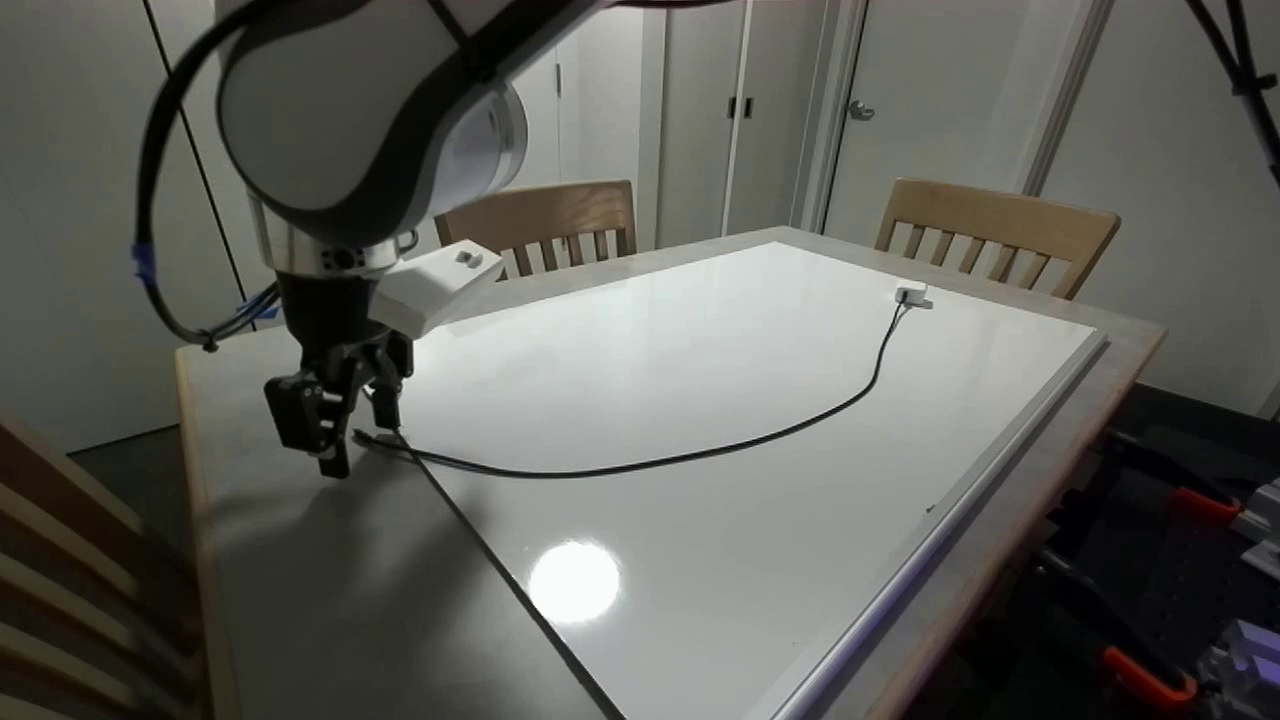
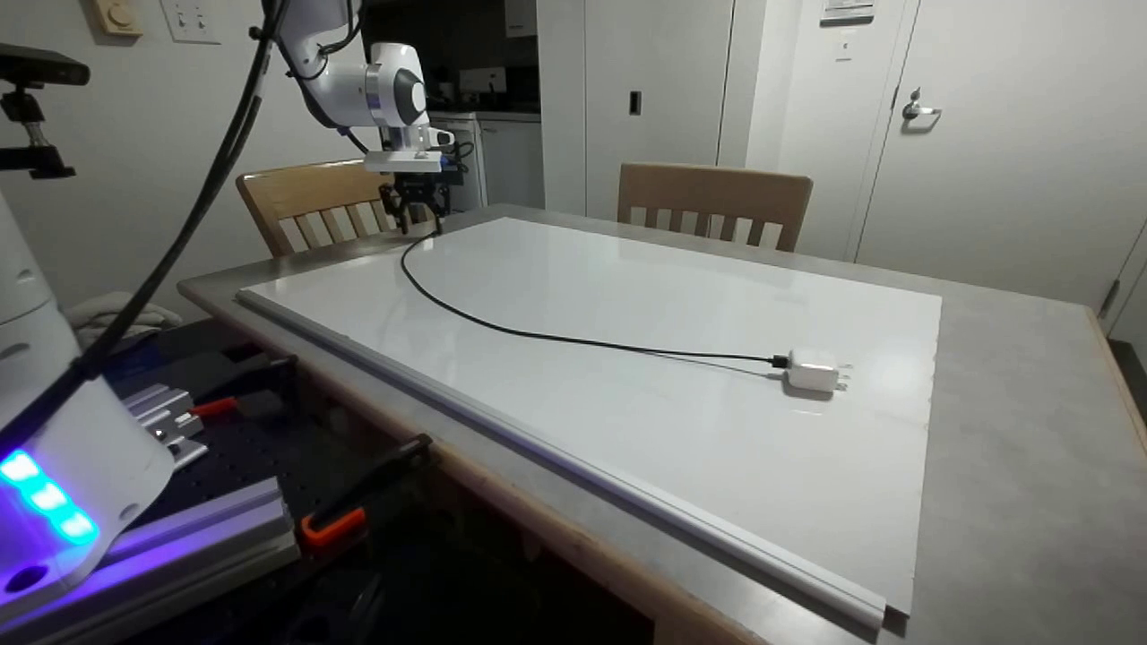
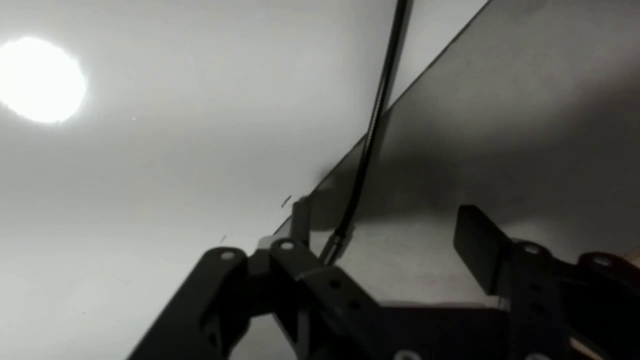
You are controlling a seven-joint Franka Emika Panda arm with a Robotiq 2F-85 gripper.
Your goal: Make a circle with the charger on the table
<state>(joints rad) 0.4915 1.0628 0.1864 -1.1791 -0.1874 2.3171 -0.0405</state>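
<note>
The charger's black cable [image 1: 560,475] [image 2: 556,339] lies in one wide, open curve on the table. Its white plug block [image 1: 910,292] [image 2: 812,370] lies on the table's glossy white panel [image 1: 700,350] [image 2: 681,448]. Its other end reaches the grey rim [image 3: 525,65]. My gripper [image 1: 362,440] [image 2: 421,226] is low over that rim, with its fingers apart. In the wrist view, the cable [image 3: 370,135] runs in toward the gripper [image 3: 385,220]. The connector [image 3: 334,245] shows beside the left finger, its tip hidden by that finger. Whether they touch, I cannot tell.
Wooden chairs stand around the table, with one chair [image 1: 1000,230] and another [image 2: 714,193] at its edges. A raised rail [image 2: 573,461] runs along one long side of the white panel. The robot base [image 2: 72,430] and an orange-handled clamp [image 2: 333,528] are beside the table.
</note>
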